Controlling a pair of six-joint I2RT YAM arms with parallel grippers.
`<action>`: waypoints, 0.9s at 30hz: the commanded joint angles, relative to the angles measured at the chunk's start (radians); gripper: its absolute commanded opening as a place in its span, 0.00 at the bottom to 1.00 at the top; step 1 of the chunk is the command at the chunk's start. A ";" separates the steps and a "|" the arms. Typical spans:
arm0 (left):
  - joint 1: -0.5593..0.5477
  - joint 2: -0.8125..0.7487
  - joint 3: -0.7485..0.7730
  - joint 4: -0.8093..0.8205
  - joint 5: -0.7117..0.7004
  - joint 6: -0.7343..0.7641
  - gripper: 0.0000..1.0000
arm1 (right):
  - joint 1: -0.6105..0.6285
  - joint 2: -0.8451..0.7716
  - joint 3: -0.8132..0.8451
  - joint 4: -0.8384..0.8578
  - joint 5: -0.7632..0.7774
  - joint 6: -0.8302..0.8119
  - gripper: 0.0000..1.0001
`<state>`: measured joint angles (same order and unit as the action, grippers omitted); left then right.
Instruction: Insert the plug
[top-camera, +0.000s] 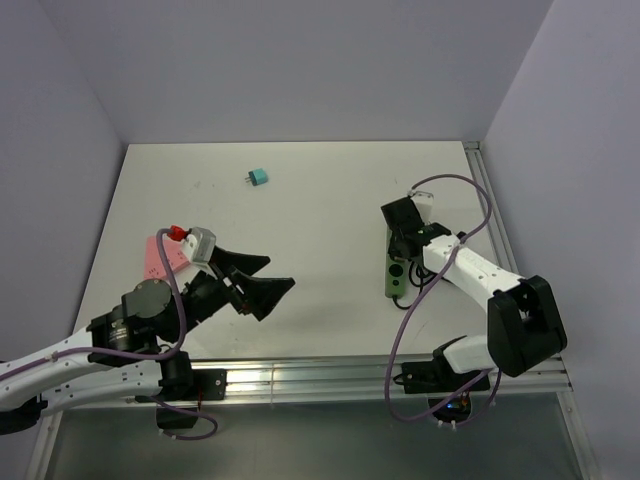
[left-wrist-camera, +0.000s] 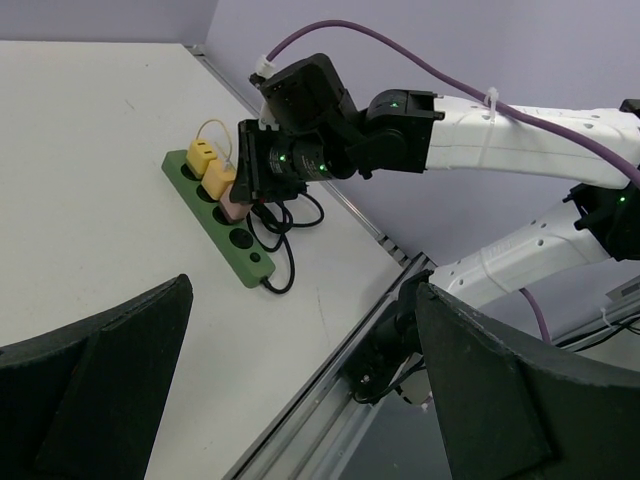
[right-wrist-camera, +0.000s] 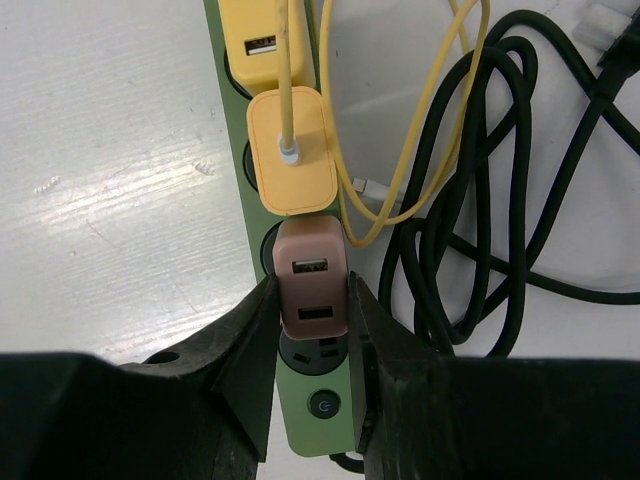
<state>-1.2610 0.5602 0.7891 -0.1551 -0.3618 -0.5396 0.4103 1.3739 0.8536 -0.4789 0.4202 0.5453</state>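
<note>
Pink plug (right-wrist-camera: 313, 280) | right wrist: right tool (right-wrist-camera: 312, 302) clamps it | top: hidden

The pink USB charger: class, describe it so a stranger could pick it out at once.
Find the green power strip near the table's right edge. Of three chargers along it, the pink USB charger is the one pinched by the right end effector; both others are yellow chargers.
</note>
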 joint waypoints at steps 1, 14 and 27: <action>0.000 0.024 0.013 0.035 0.020 -0.008 0.99 | 0.004 -0.019 -0.045 -0.109 -0.057 0.022 0.23; 0.000 0.049 0.028 0.025 0.009 -0.007 0.99 | -0.039 0.060 -0.100 -0.080 -0.155 0.112 0.00; 0.000 0.058 0.032 0.026 0.017 0.003 0.99 | 0.007 0.109 -0.157 -0.058 -0.126 0.186 0.00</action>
<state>-1.2610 0.6216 0.7895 -0.1555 -0.3592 -0.5396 0.3859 1.3479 0.7712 -0.3885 0.4011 0.6231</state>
